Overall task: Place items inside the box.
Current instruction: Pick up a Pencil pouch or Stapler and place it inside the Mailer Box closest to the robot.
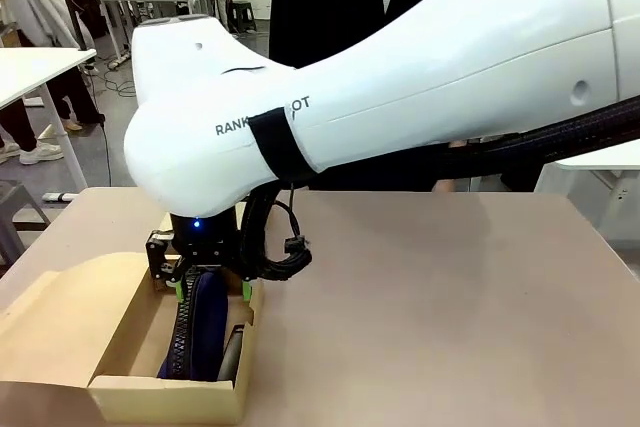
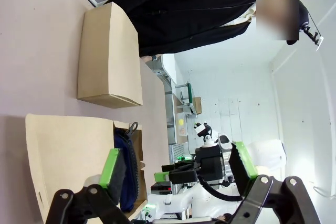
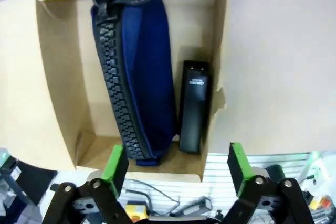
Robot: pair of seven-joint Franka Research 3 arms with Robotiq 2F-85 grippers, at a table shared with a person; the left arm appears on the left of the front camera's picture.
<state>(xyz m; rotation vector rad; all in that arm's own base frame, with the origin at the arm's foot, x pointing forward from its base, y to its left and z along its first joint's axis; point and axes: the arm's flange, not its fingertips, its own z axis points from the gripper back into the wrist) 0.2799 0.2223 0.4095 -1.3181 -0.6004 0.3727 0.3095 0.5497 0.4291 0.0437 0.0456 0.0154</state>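
The right arm reaches across the bench point(image 1: 430, 297) to the box point(image 1: 170, 397) at the robot's left, whose wide flap lies open. The right fingers point(image 1: 180, 290) hang just above the box's far end, spread wide and holding nothing. Their green pads stand on either side of the top of the pouch point(image 1: 205, 322).

From the right wrist, the right fingers point(image 3: 115, 163) are plainly apart. Beyond them the dark blue pouch point(image 3: 147, 66) stands on edge inside the box point(image 3: 52, 77), its heavy black zip facing up and its ring pull at one end wall. A black stapler point(image 3: 193, 108) lies just beside it, against the side wall.

The left fingers point(image 2: 113, 169) are also wide open and empty, held above the bench. That view takes in the open box point(image 2: 63, 156) with the pouch point(image 2: 126, 166) in it. A smaller closed box point(image 2: 107, 56) sits near it, and a person point(image 2: 189, 9) in black stands at the far side.
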